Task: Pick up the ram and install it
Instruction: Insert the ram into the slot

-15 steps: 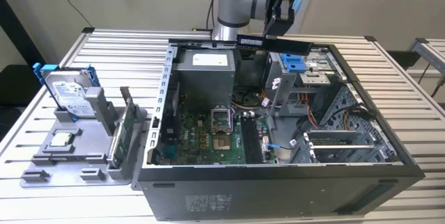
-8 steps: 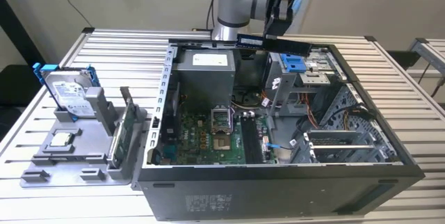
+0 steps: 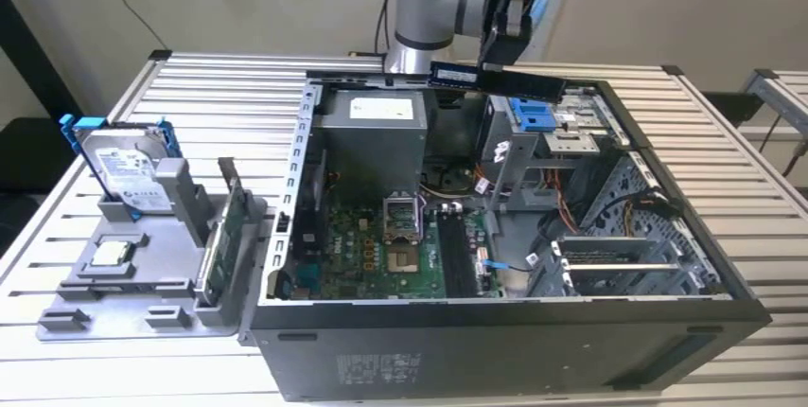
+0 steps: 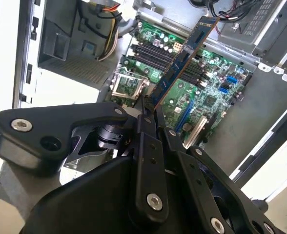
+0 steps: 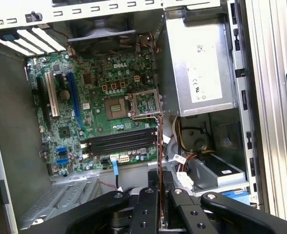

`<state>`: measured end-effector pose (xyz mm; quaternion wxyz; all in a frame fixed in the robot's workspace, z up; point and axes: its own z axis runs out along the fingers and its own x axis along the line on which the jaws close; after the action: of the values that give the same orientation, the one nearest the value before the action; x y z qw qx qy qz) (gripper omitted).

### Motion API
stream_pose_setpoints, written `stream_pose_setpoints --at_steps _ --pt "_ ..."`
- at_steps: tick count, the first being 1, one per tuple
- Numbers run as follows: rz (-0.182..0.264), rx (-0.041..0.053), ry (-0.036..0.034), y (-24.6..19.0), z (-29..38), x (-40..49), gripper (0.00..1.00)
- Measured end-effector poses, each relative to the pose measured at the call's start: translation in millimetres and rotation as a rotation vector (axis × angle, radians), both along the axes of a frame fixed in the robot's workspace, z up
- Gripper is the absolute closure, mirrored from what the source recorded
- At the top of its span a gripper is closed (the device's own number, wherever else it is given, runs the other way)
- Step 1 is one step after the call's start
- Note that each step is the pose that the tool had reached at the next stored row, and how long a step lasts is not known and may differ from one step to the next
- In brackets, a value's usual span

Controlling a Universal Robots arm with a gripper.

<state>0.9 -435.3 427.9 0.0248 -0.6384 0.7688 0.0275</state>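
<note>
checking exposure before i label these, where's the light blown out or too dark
Second wrist view: the area beside the open grey metal computer case is blown out white; first wrist view: one inner wall of the case is shadowed; exterior view: even light on the long dark ram stick held in the black tool.

An open computer case [image 3: 505, 341] lies on a slatted metal table [image 3: 215, 85]. Inside, the green motherboard [image 3: 378, 256] lies flat, with its CPU socket [image 3: 401, 222] near the grey power supply [image 3: 378, 128] at the far end. On the exterior view's left, beside the case, a grey fixture [image 3: 120, 289] holds an upright blue-framed hard drive [image 3: 124, 166] and a green circuit card [image 3: 225, 237] on edge.
</note>
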Motion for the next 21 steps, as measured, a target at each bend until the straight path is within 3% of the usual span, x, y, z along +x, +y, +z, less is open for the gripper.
stream_pose_setpoints --at_steps 5,21 --pt "-0.011 0.0002 -0.0001 0.0 -0.1 0.0 0.86" --pt "-0.159 -0.0027 -0.0001 0.0 -0.1 0.0 0.86"
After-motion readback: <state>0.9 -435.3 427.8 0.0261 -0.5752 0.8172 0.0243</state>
